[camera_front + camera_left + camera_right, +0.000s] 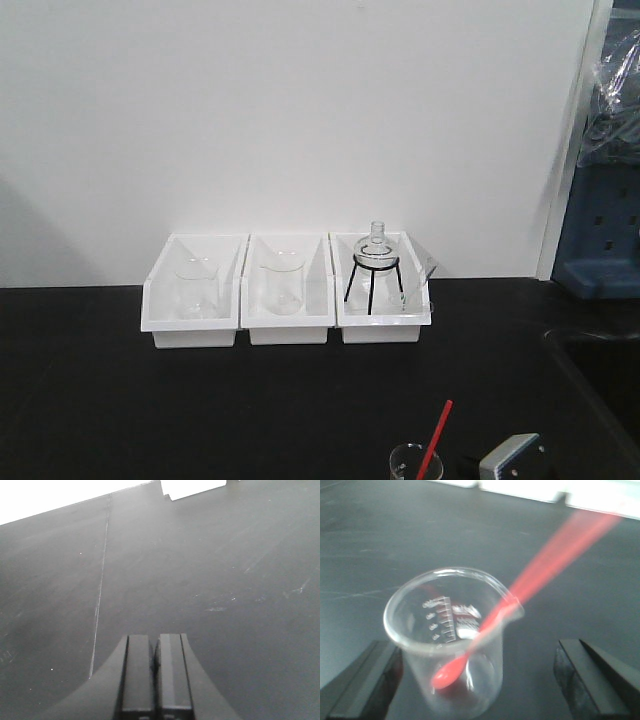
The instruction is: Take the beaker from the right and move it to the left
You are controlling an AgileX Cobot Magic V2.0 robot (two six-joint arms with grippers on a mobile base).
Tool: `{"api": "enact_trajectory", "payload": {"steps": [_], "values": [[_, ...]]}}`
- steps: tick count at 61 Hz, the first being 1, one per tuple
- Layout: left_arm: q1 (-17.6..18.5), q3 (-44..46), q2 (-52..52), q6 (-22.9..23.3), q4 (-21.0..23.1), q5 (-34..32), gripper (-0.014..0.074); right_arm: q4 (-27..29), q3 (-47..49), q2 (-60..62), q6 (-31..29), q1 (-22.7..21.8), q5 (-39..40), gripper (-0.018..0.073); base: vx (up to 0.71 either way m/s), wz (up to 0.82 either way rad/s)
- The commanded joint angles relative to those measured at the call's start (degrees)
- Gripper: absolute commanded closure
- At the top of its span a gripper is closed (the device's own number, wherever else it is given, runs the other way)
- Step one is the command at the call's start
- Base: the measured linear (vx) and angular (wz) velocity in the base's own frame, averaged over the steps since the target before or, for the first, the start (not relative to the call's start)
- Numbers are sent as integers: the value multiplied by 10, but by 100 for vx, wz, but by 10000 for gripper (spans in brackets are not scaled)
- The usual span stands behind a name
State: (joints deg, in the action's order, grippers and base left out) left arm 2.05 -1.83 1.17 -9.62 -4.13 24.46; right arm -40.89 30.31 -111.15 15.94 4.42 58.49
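Still short of the beaker (451, 640), the right gripper (475, 680) has its two dark fingers (362, 680) spread wide, neither touching the glass. The beaker stands upright on the black table (380, 540), a red rod (485, 630) leaning in it with its rounded end at the bottom and its shaft slanting out over the spout. White graduation marks run down the glass wall, with a small printed patch beside them; both are too blurred to read.

On the other side, the left gripper (155, 675) hangs over bare tabletop with its fingers pressed together, holding nothing.

From the front view, the beaker sits at the near edge of the table, right of centre, with the grey tip of the right arm just beside it. Well behind it, against the white wall, three white bins (290, 290) stand in a row. The left bin holds a larger clear beaker (197, 288), the middle one another (281, 285), and the right one a round glass flask (376, 250) on a black wire tripod (372, 285). Nothing lies between the beaker and the open table to its left.
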Motion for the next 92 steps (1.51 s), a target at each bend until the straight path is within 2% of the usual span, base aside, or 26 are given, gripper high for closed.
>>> {"api": "enact_trajectory", "payload": {"steps": [1,17,25,34,44,53,60,64,74,92], "values": [[4,-11,4,1,-1,-44,603,13,-24,52,-7,-16,46,-79,0,0],[4,-11,4,1,-1,-44,603,10,-89,148,-5,-24,61,-62,0,0],[4,-11,4,1,-1,-44,603,10,-120,223,12,-24,69,10,0,0],[4,-11,4,1,-1,-44,603,12,-138,341,48,-24,22,225,0,0],[4,-11,4,1,-1,-44,603,13,-137,497,214,-24,-89,574,0,0],[4,-11,4,1,-1,-44,603,13,-137,627,318,-24,-210,564,0,0],[4,-11,4,1,-1,-44,603,13,-137,703,361,-24,-285,564,0,0],[4,-11,4,1,-1,-44,603,13,-137,736,361,-24,-307,564,0,0],[4,-11,4,1,-1,-44,603,12,-137,788,356,-24,-308,564,0,0],[4,-11,4,1,-1,-44,603,11,-137,811,356,-24,-309,564,0,0]]}}
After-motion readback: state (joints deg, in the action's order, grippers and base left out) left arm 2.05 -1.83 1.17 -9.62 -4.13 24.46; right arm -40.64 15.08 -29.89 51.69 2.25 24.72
